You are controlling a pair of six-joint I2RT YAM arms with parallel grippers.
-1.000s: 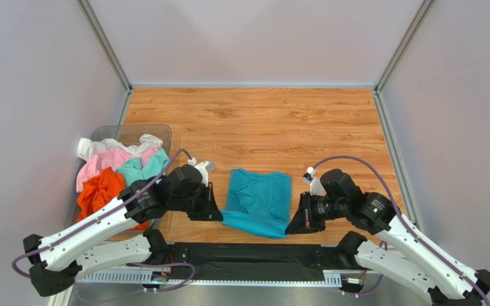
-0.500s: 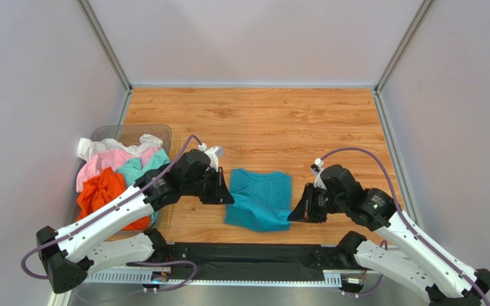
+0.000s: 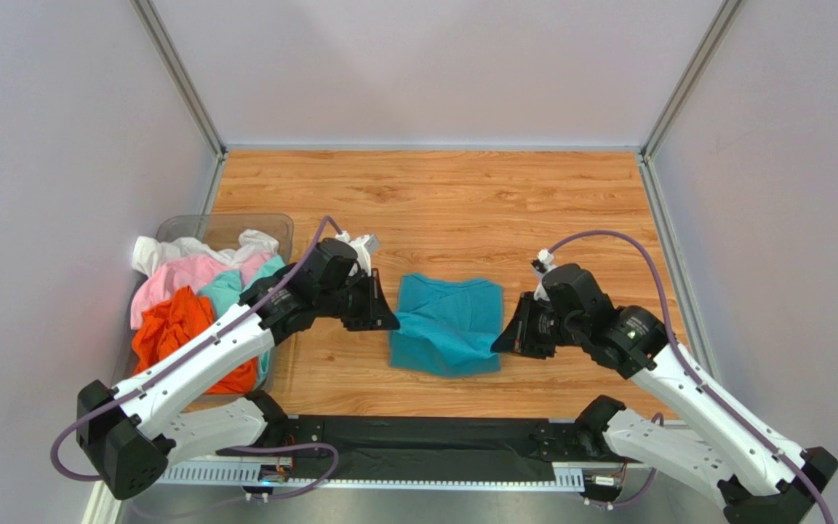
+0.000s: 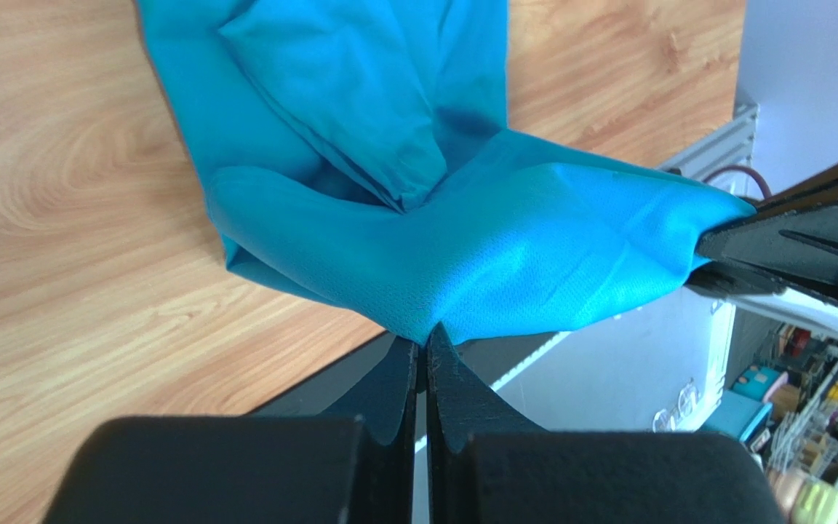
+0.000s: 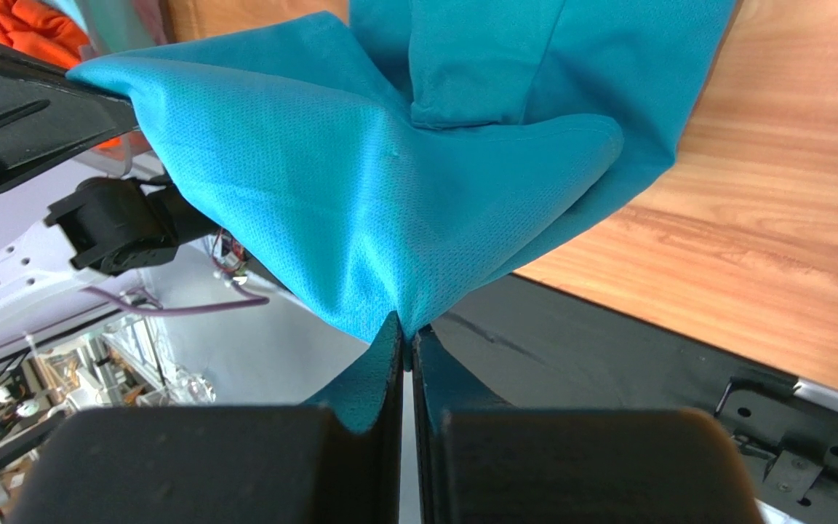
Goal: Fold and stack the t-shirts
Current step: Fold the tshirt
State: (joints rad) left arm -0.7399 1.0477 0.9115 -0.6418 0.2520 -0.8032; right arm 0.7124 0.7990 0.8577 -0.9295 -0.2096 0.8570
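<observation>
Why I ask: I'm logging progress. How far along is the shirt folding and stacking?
Early. Done: the teal shirt lies on the table, already folded narrow. In hand: the left gripper and right gripper are each shut on a near corner of it, lifted for the next fold. Left: the orange shirt, pink shirt, white shirt and aqua shirt lie crumpled in the bin; no stack yet.

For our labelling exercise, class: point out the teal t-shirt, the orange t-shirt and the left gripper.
teal t-shirt (image 3: 445, 322), top view, middle of the folded cloth.
orange t-shirt (image 3: 174, 328), top view, middle of its crumpled heap.
left gripper (image 4: 425, 347), left wrist view, where its closed fingertips pinch the teal cloth's edge.
</observation>
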